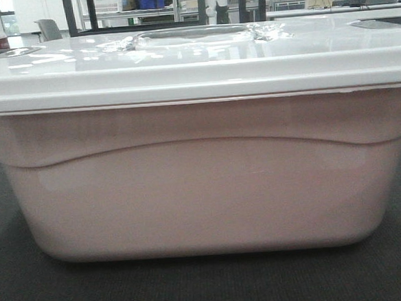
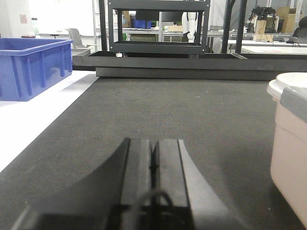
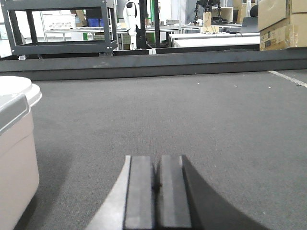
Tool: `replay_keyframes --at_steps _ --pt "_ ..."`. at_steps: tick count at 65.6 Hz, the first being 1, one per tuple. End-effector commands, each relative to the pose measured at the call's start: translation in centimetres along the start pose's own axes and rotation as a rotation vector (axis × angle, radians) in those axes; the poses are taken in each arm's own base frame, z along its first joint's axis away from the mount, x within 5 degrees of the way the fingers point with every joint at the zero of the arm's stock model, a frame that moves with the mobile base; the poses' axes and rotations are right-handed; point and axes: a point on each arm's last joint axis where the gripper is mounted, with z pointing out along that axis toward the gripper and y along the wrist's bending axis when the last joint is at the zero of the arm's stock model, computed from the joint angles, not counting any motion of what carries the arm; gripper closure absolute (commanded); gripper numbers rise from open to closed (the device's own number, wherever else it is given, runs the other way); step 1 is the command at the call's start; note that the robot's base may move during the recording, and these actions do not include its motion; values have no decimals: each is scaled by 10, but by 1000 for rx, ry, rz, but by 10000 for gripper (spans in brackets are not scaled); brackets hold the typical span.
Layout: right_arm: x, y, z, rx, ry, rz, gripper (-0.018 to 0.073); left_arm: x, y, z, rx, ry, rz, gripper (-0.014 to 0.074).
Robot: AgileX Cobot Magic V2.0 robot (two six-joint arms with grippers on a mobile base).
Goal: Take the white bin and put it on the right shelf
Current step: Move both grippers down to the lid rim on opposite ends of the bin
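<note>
One white bin (image 1: 203, 185): a large tub with pale pinkish translucent walls, rounded lower corners and a curved moulded line across its front. It fills nearly the whole front view. It stands upright on dark grey carpet (image 1: 210, 287). Its glossy white lid (image 1: 194, 65) is seated flat on the rim, with a recessed handle (image 1: 192, 35) at the centre of the top.

One left gripper (image 2: 154, 146): black, with the two fingers (image 2: 139, 163) pressed together so that only a thin seam runs between them, and nothing between them. It is low over the carpet. One end of the bin shows at the right edge of this view, beside the gripper and apart from it.

One right gripper (image 3: 157, 160): black, with the pads (image 3: 140, 187) likewise closed flat against each other and nothing between them. It is also low over the carpet. The opposite end of the bin shows at the left edge of this view, again apart from the gripper. The bin thus lies between the two arms.

One blue crate (image 2: 31, 67): open-topped and ribbed, on a white surface to the left of the carpet.

One black rack (image 2: 158, 28): a dark metal frame beyond the carpet's far edge.

Several cardboard boxes (image 3: 283, 24): stacked at the far right.

Several white tabletops (image 3: 216, 40): in the background, their contents too small to tell.
</note>
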Motion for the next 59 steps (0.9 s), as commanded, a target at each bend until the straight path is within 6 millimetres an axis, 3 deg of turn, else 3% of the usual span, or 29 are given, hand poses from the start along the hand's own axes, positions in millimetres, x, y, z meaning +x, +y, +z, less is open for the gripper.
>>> replay_keyframes --at_steps 1,59 --pt "-9 0 -2 -5 -101 -13 493 -8 0 -1 2 -91 -10 713" --pt "-9 0 -2 -5 -101 -13 493 -8 0 -1 2 -93 -10 713"
